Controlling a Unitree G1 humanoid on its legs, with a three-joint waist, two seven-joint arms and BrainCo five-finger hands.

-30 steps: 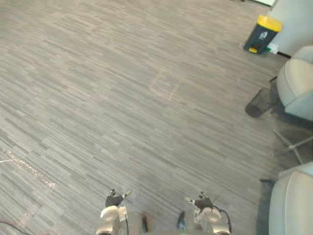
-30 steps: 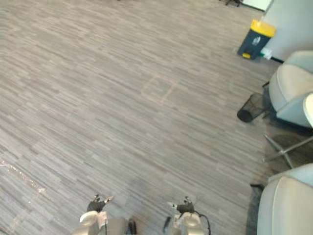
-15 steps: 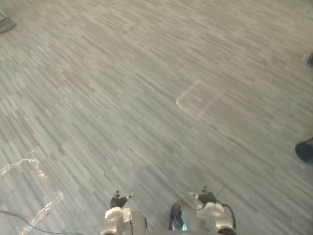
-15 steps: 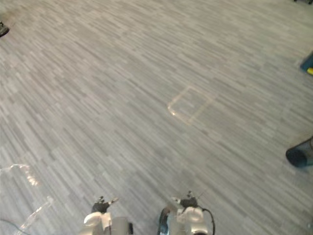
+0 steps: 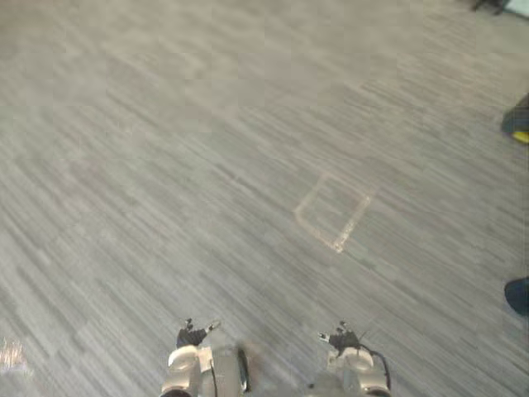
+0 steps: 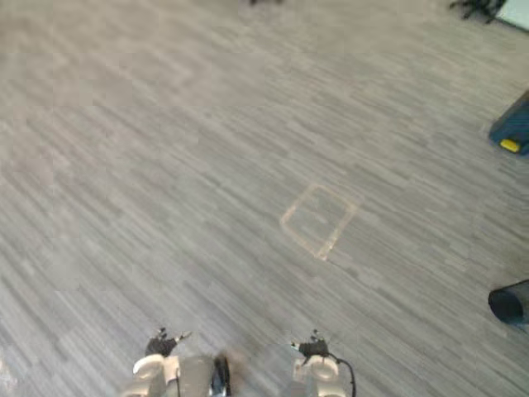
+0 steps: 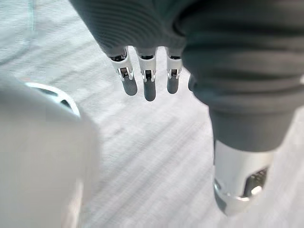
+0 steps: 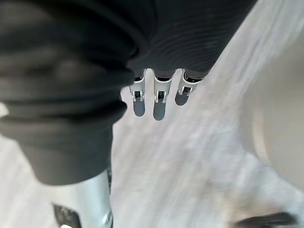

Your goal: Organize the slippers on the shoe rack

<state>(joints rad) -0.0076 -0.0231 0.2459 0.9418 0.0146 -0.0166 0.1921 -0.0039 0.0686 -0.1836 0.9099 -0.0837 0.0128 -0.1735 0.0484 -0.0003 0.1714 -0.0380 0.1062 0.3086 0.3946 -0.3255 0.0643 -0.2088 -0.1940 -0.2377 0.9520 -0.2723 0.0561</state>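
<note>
Where the slippers and the shoe rack are I cannot tell. Judging from that, the task is barely begun: no slipper is picked up, none is placed, and finding the pair and the rack seems to be the step in hand.

The left hand (image 7: 149, 84) hangs low over the floor (image 5: 165, 165) with its fingers straight and loose, holding nothing. The right hand (image 8: 160, 102) hangs the same way, fingers extended and empty.

The floor is grey and streaked in narrow strips. A pale taped square (image 5: 333, 212) is marked on it ahead of the robot. Well off to the right stands a dark bin (image 6: 514, 128) with a yellow patch, and nearer along that edge lies a dark round thing (image 6: 508, 303), too far cut off to name.

No brand, label or writing can be read; the bin's yellow patch shows no legible print.
</note>
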